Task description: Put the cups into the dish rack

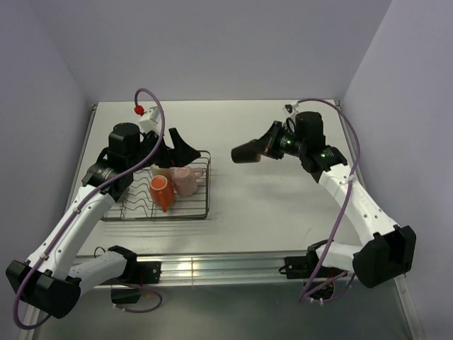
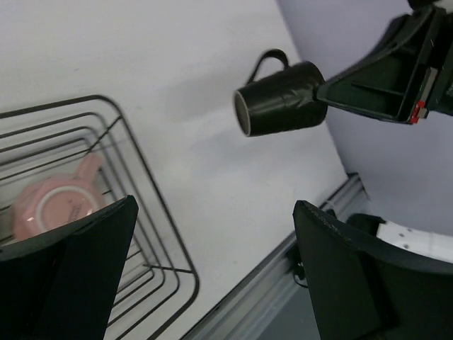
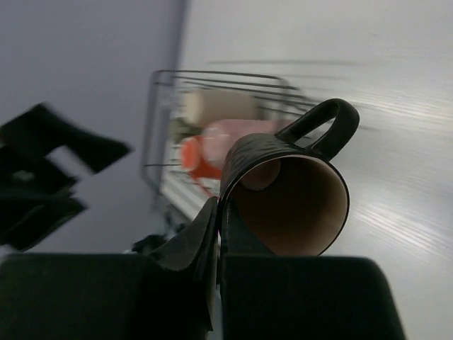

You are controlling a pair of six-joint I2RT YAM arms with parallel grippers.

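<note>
Nearest you, along the bottom of the top view, the left arm base [image 1: 131, 268] and the right arm base [image 1: 306, 265] sit at the near edge of the table [image 1: 269, 205], two arms in all. A little farther in, at centre left of the frame, stands the one dish rack [image 1: 177, 217]. You can count four cups in it: the orange mug [image 1: 161, 193] nearest you, the pink mug [image 1: 186, 180] just beside it to the right, the beige tumbler [image 1: 161, 172] behind them, and a greenish one at the left. Over the rack's far right corner hangs the left gripper [image 1: 182, 150], its two fingers spread wide with nothing between them. Farther right, near the middle of the frame and apart from the rack, the right gripper [image 1: 263, 151] pinches the wall of the one black mug [image 1: 246, 152] at its rim. You have that mug off the table, lying sideways in the air. Its base points toward the rack and its pale inside faces back at the right wrist camera, with the handle at upper right in that view.
</note>
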